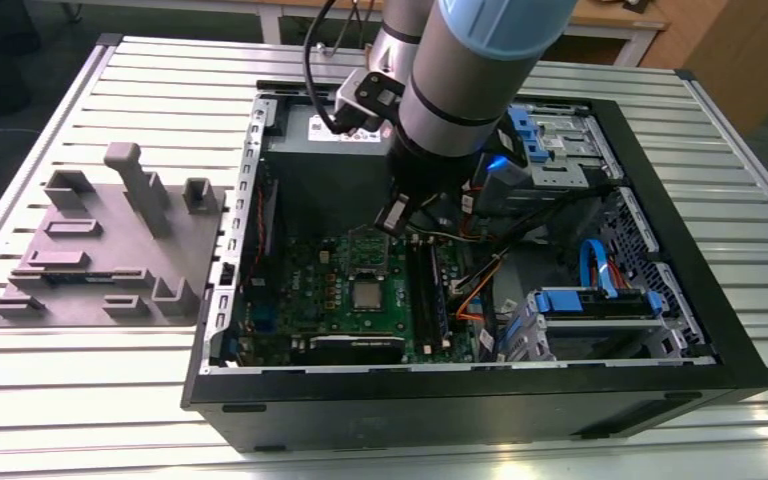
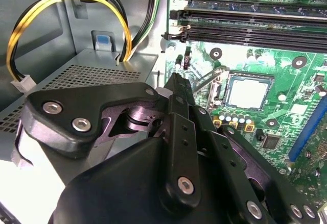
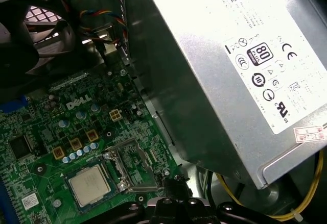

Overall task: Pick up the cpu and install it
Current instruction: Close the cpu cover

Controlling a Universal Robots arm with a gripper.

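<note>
Gripper (image 2: 179, 78) fingers look pressed together, empty, hovering over the board (image 2: 286, 66). Cpu (image 2: 247, 91) sits in its socket just beside the tips. Judging: keep descent vertical, clear the psu (image 3: 240, 66).

We see a workshop or robotics lab: an open computer case (image 1: 491, 300) lies on a ribbed aluminium table (image 1: 758, 200). Beside the case, at the exterior view's left, stands a grey moulded plate (image 1: 104, 250). Behind the table are wooden desks (image 1: 598, 20).
</note>
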